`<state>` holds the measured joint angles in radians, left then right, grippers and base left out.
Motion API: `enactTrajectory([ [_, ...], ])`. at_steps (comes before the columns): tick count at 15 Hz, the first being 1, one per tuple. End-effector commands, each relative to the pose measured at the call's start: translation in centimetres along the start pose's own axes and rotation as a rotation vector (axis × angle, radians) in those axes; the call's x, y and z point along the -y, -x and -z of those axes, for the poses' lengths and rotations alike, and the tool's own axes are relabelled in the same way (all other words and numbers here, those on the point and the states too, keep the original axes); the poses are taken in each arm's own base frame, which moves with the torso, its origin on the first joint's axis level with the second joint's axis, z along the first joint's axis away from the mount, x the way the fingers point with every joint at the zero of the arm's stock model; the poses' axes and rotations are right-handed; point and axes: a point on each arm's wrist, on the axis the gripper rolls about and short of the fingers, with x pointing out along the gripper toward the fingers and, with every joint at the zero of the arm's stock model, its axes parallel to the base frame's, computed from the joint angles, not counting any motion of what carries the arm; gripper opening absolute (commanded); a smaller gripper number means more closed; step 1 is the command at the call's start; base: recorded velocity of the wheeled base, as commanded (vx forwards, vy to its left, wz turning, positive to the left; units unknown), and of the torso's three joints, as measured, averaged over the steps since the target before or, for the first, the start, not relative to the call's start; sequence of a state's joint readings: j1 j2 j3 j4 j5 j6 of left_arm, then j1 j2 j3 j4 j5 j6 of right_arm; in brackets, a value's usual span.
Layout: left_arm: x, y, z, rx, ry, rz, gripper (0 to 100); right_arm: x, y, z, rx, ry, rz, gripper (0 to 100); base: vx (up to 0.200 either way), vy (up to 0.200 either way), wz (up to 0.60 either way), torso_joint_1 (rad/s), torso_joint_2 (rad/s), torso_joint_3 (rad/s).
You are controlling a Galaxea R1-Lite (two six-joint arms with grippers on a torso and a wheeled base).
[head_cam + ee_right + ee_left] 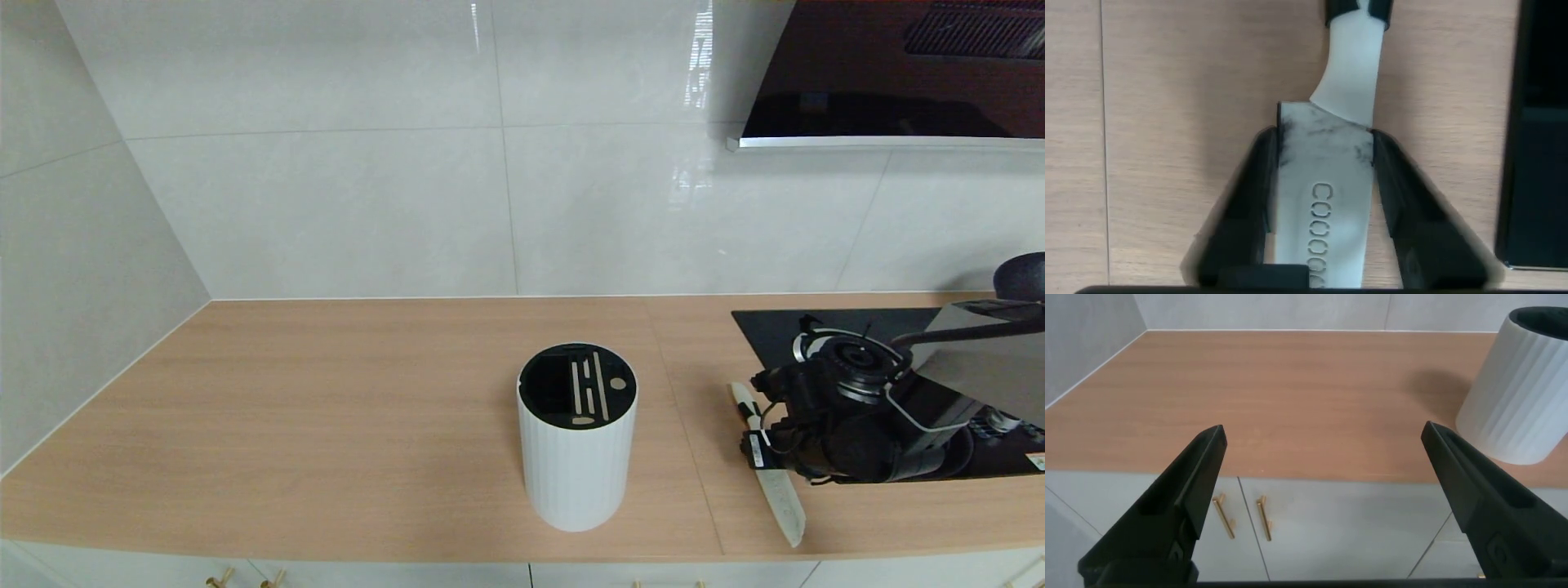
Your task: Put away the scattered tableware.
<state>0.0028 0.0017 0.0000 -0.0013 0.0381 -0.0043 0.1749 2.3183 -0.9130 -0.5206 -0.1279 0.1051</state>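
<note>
White-bladed knife (1351,65) lies flat right of the holder (577,433), with the right gripper (1324,145) clamped across its blade. The thin, slick edge could slip or twist on lifting. The left gripper (1323,434) is spread apart.

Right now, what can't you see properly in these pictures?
Head view: the middle of the knife is hidden under the right gripper.
Right wrist view: the knife's handle and tip are cut off by the edges.
Head view: the holder is too dark inside to see down its slots.
Left wrist view: the holder's top is cut off by the edge.
</note>
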Motion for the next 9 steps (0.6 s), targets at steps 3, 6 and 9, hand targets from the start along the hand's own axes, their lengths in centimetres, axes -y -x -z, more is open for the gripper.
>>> enactTrajectory([
  [3,0.0,0.0,0.0,-0.001,0.0,-0.001,100,0.0,-0.2,0.2,-0.009,0.002,0.019,0,0.0,0.0,0.0,0.0,0.0,0.0],
  [6,0.0,0.0,0.0,-0.001,-0.001,-0.001,100,0.2,1.5,-0.5,0.026,-0.003,0.018,0,0.0,0.0,0.0,0.0,0.0,0.0],
  [9,0.0,0.0,0.0,-0.001,-0.01,0.001,100,0.5,7.4,-3.9,0.198,-0.027,0.009,0,0.0,0.0,0.0,0.0,0.0,0.0],
])
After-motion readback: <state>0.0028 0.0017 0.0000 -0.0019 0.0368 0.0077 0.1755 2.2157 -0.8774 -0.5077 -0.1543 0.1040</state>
